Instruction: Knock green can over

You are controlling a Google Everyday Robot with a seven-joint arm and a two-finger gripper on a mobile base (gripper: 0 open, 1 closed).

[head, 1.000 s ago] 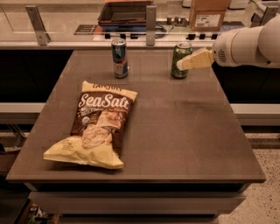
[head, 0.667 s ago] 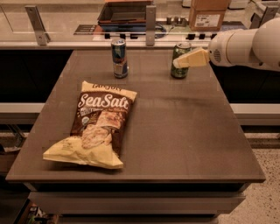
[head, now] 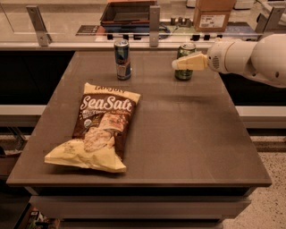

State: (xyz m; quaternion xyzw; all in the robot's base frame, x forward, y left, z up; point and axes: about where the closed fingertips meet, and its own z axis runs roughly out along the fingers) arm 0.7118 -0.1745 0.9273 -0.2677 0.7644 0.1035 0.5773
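Note:
The green can stands upright near the back right of the brown table. It is olive green with a silver top. My gripper reaches in from the right on a white arm. Its pale yellow fingers lie across the front of the can's upper half, with the tip just past the can's left side. They hide part of the can's middle.
A slimmer blue-and-silver can stands upright at the back, left of the green can. A Sea Salt chip bag lies flat on the table's left half. Behind the table are a counter with a dark tray and a cardboard box.
My gripper has moved left and slightly down, from the can's right side to across its front. The green can still stands upright in the same place.

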